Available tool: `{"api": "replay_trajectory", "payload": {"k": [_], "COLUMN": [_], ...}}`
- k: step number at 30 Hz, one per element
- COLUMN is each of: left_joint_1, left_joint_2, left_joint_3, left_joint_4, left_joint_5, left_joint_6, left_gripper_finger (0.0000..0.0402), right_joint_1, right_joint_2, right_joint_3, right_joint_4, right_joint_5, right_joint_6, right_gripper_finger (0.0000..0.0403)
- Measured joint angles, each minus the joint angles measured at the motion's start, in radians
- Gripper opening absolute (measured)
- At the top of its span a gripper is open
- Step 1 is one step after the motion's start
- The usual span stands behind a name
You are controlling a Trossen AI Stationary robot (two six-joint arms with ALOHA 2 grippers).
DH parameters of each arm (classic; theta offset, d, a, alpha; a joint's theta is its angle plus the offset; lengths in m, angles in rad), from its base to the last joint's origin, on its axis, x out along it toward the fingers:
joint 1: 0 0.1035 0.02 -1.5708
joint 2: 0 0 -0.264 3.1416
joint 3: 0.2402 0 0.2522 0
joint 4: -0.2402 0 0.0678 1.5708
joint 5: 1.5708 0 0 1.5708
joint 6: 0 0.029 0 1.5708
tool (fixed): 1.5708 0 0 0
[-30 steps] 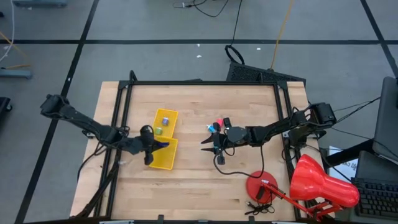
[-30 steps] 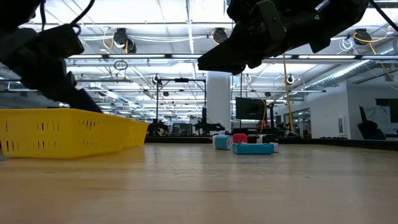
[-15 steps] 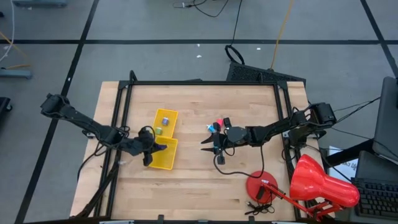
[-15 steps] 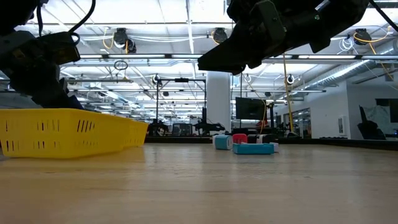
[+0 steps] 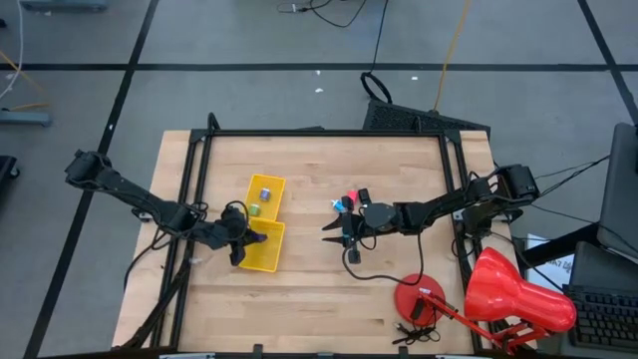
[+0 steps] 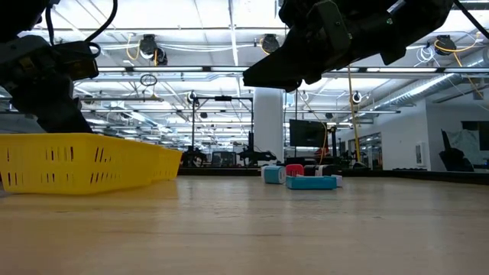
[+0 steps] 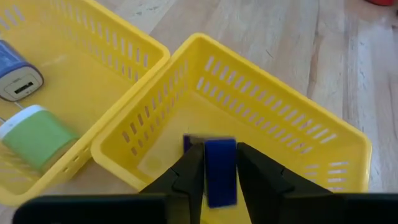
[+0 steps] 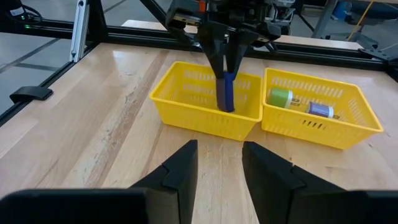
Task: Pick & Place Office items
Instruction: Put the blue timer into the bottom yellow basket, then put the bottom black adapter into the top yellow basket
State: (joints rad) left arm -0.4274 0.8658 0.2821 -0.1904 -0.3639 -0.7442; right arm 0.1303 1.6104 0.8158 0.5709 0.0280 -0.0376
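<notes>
Yellow basket [image 7: 298, 155] nearer the table's front edge received the blue piece [image 7: 220, 171], which the left gripper [image 7: 214, 163] gripped inside it. Release seemed next: part the jaws, then lift clear. Right gripper [image 8: 217, 167] hovered part-open, empty, near the remaining items [image 5: 349, 199] mid-table.

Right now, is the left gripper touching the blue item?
Touching. The left wrist view shows the left gripper with both fingers against the blue item.

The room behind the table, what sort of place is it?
Probably a big open lab or workshop hall. The low view shows a high ceiling with long strip lights, metal frames and a dark screen beyond the wooden table.
</notes>
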Motion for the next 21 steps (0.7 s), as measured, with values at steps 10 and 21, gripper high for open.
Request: {"api": "replay_trajectory", "payload": {"k": [10, 21], "left_joint_1": [0.0, 0.0], "left_joint_2": [0.0, 0.0], "left_joint_3": [0.0, 0.0], "left_joint_4": [-0.001, 0.028], "left_joint_5": [0.0, -0.001], "left_joint_6": [0.006, 0.008], "left_gripper_finger": [0.0132, 0.0159], "right_joint_1": [0.0, 0.0], "right_joint_2": [0.0, 0.0], "right_joint_3": [0.0, 0.0], "right_joint_4": [-0.001, -0.001], "right_joint_5": [0.0, 0.0], "right_joint_6": [0.0, 0.0], "right_gripper_finger": [0.0116, 0.0116]}}
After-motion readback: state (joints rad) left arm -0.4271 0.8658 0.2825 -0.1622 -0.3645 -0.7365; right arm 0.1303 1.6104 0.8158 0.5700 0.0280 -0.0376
